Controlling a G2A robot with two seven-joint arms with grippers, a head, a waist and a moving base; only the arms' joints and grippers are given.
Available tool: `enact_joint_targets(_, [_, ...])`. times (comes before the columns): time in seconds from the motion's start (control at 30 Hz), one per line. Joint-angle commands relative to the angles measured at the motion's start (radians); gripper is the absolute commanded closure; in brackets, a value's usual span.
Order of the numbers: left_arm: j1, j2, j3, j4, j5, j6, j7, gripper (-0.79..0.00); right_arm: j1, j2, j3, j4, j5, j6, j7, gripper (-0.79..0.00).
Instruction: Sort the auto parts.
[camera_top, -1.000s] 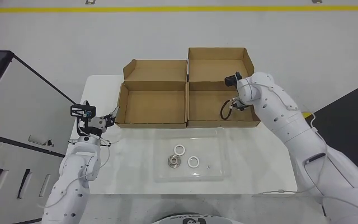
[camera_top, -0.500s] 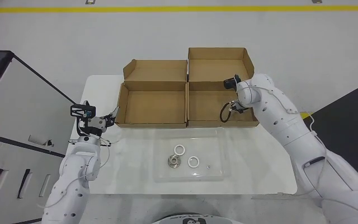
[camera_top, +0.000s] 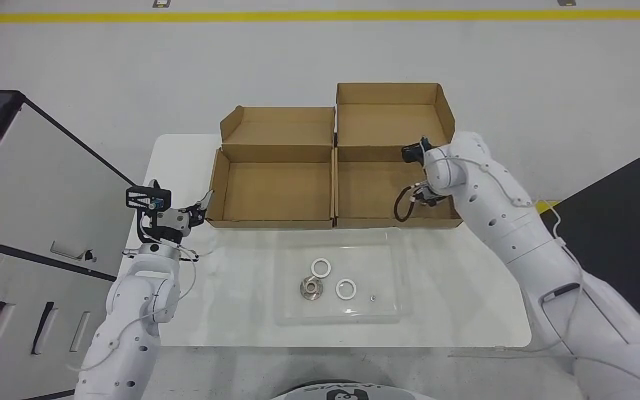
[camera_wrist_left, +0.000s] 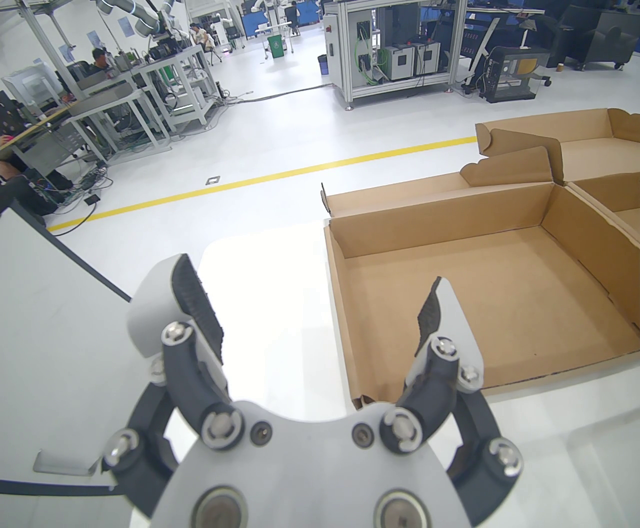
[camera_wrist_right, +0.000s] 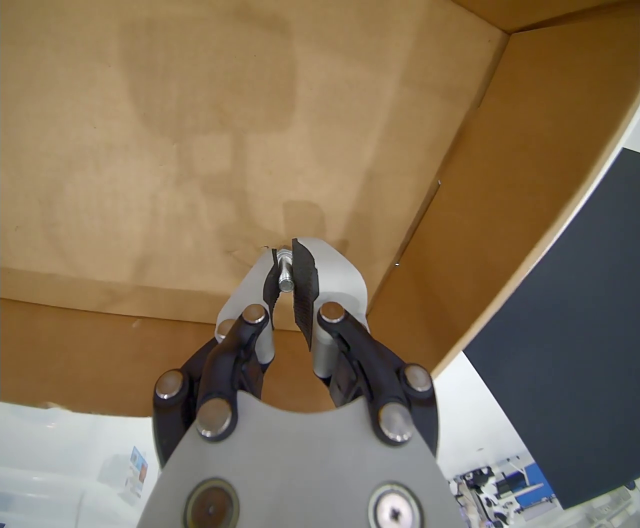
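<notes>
A: Bolt (camera_wrist_right: 284, 275) first: where do we have it?
B: We are just letting it go from between the nearly closed fingers of the right hand (camera_wrist_right: 285, 262), inside the right cardboard box (camera_wrist_right: 150, 150), near a corner.
A: And our left hand (camera_wrist_left: 312, 280)?
B: Spread wide, gripping nothing, just beside the left box (camera_wrist_left: 475, 310), over the desk (camera_wrist_left: 275, 305). Two white rings (camera_top: 324, 267) and a metal hub (camera_top: 310, 290) lie in the clear tray (camera_top: 385, 270).
</notes>
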Motion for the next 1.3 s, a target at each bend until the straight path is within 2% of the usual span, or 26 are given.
enact_joint_targets(0.0, [0.000, 0.000, 0.000, 0.000, 0.000, 0.000, 0.000, -0.785, -0.003, 0.000, 0.006, -0.002, 0.000, -0.002, 0.001, -0.292])
enact_joint_targets(0.1, [0.000, 0.000, 0.000, 0.000, 0.000, 0.000, 0.000, -0.785, -0.006, 0.000, 0.015, -0.007, -0.001, -0.005, 0.000, -0.474])
enact_joint_targets(0.13, [0.000, 0.000, 0.000, 0.000, 0.000, 0.000, 0.000, -0.785, -0.008, 0.001, 0.019, -0.010, -0.001, -0.005, 0.003, -0.474])
enact_joint_targets(0.17, [0.000, 0.000, 0.000, 0.000, 0.000, 0.000, 0.000, -0.785, -0.010, 0.001, 0.022, -0.013, 0.000, -0.005, 0.004, -0.677])
enact_joint_targets(0.33, [0.000, 0.000, 0.000, 0.000, 0.000, 0.000, 0.000, -0.785, -0.020, 0.003, 0.040, -0.037, -0.003, -0.008, 0.009, -0.785])
enact_joint_targets(0.63, [0.000, 0.000, 0.000, 0.000, 0.000, 0.000, 0.000, -0.785, -0.073, 0.024, 0.124, -0.157, 0.016, -0.005, 0.029, -0.785])
enact_joint_targets(0.93, [0.000, 0.000, 0.000, 0.000, 0.000, 0.000, 0.000, -0.785, -0.206, 0.066, 0.299, -0.466, 0.063, 0.043, 0.062, -0.785])
enact_joint_targets(1.13, [0.000, 0.000, 0.000, 0.000, 0.000, 0.000, 0.000, -0.785, -0.311, 0.085, 0.454, -0.708, 0.226, 0.060, 0.052, -0.785])
enact_joint_targets(1.27, [0.000, 0.000, 0.000, 0.000, 0.000, 0.000, 0.000, -0.785, -0.385, 0.085, 0.557, -0.827, 0.501, 0.028, 0.000, -0.785])
